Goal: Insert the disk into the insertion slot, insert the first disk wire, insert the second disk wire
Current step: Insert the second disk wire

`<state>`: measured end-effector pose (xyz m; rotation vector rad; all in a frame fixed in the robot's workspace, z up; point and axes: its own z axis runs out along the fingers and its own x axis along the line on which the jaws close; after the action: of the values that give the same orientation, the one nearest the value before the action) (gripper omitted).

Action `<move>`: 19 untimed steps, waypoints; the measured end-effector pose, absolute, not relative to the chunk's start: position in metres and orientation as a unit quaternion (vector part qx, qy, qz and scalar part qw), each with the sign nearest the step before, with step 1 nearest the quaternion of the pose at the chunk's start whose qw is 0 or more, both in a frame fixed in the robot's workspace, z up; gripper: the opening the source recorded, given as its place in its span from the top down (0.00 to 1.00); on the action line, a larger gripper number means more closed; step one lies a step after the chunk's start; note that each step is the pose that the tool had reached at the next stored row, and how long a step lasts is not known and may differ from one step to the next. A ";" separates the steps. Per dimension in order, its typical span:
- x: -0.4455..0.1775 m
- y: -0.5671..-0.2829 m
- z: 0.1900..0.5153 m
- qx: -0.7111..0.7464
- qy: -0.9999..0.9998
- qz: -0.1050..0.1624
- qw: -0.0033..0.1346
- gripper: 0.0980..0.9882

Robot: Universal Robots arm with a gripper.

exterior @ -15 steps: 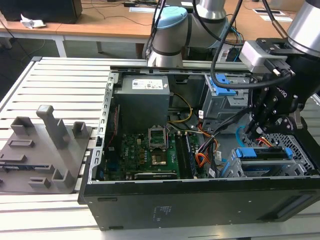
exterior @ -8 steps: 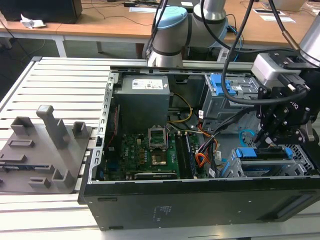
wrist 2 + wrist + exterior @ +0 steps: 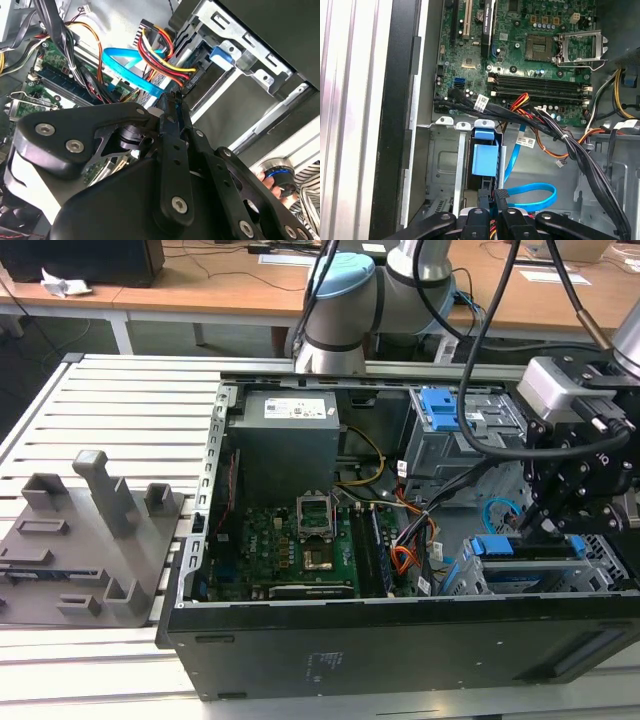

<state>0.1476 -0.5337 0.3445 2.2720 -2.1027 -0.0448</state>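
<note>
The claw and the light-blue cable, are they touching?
Cannot tell. In the second wrist view the claw tips overlap the light-blue cable, hiding any contact or gap.

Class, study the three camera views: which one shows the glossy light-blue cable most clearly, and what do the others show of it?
The first wrist view: the glossy light-blue cable lies open as a full loop beside the gripper. The second wrist view shows a folded stretch beside red and yellow wires. The exterior view shows a thin arc.
</note>
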 end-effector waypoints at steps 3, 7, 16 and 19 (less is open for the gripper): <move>0.149 -0.534 0.342 0.734 -0.679 -0.014 0.023 0.93; 0.149 -0.535 0.338 0.734 -0.679 -0.014 0.023 0.93; 0.149 -0.535 0.350 0.734 -0.679 -0.014 0.023 0.84; 0.149 -0.535 0.363 0.734 -0.679 -0.014 0.023 0.84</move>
<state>0.1492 -0.5352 0.3626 2.2725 -2.1027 -0.0443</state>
